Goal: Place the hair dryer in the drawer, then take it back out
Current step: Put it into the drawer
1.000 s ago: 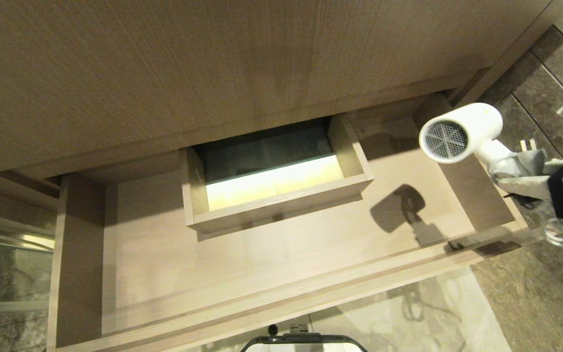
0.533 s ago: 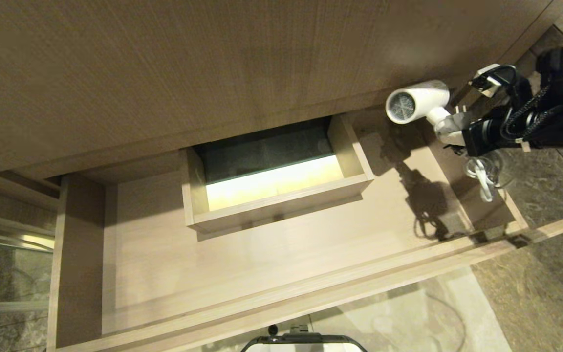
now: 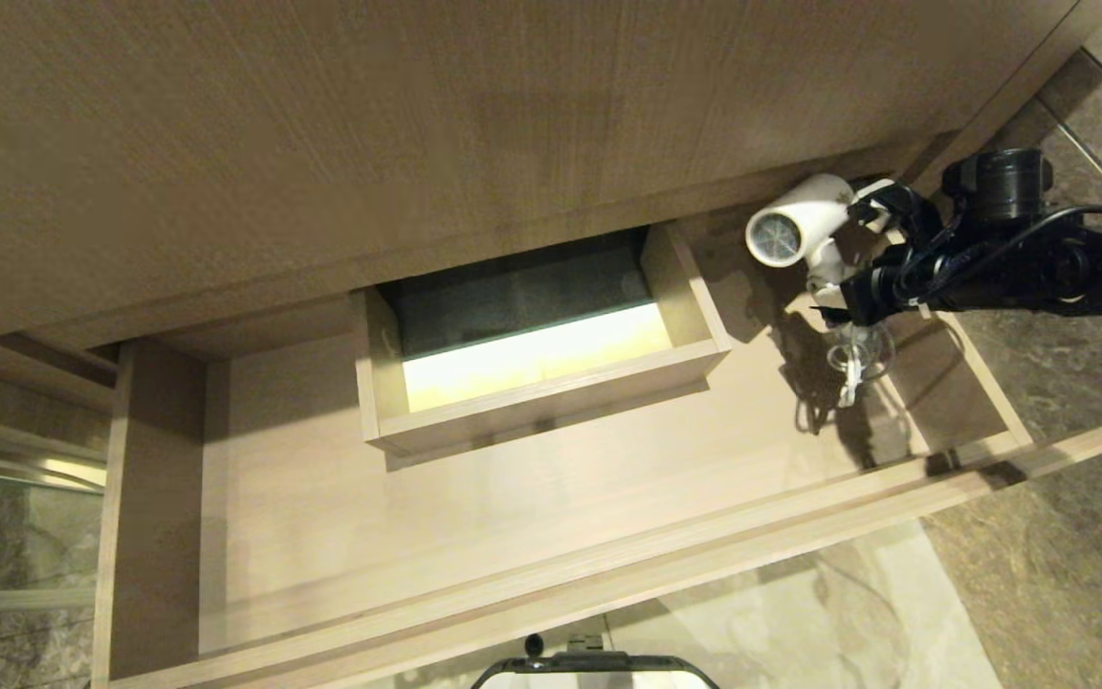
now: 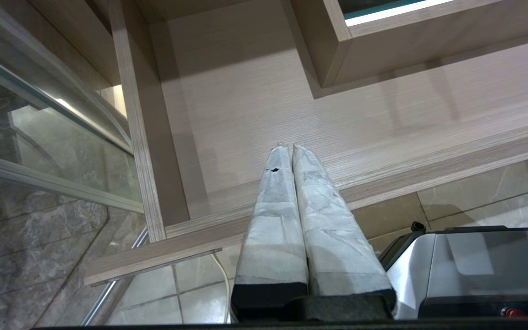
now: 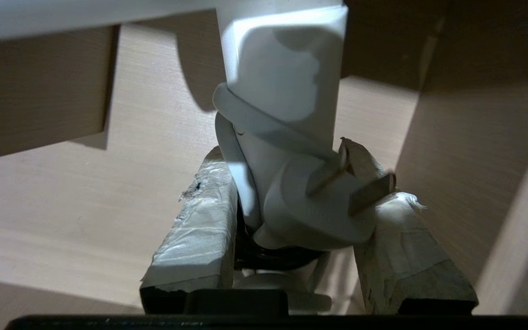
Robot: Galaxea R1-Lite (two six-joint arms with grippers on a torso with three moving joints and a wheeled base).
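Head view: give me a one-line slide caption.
Right pincer holds the white hair dryer by its handle over the open drawer's back right corner, cord dangling.

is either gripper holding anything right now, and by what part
The right gripper holds the hair dryer by its handle, plug and cord pinched in too, above the drawer's right rear corner. The left gripper is shut on nothing.

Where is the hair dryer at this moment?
In the head view the hair dryer is at the drawer's far right rear corner, held by its handle in the right gripper.
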